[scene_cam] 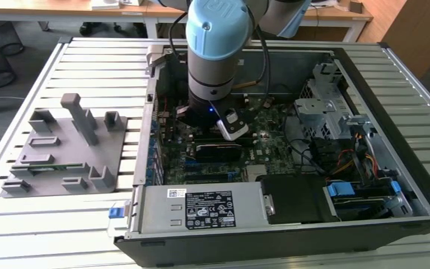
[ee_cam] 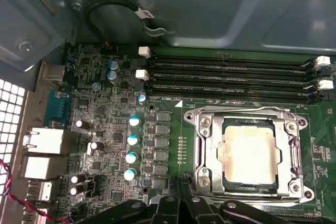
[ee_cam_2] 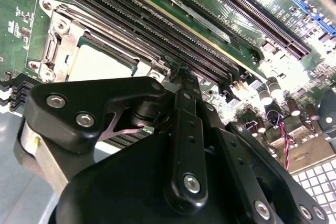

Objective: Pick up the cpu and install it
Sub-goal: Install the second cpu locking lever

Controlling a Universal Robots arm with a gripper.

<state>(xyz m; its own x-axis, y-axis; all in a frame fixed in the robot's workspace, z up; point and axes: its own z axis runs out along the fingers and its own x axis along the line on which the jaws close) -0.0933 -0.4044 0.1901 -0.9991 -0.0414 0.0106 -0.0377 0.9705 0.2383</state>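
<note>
We're down inside the open computer case (scene_cam: 394, 168) now, and the tool (ee_cam_2: 181, 74) hangs just above the green board (ee_cam: 105, 129). Its black fingers (ee_cam_2: 184, 129) look pressed together with nothing between them. Just beyond the fingertips, the cpu (ee_cam: 248, 153) sits flat in its metal socket frame (ee_cam: 202, 145), silvery top showing in both wrist views (ee_cam_2: 100, 64). Past the socket we see the long black memory slots (ee_cam: 226, 77). In the exterior view, the grey plastic tray (scene_cam: 65, 151) rests on the slatted counter (scene_cam: 51, 224) at the exterior view's left, well apart from the arm (scene_cam: 215, 50).
</note>
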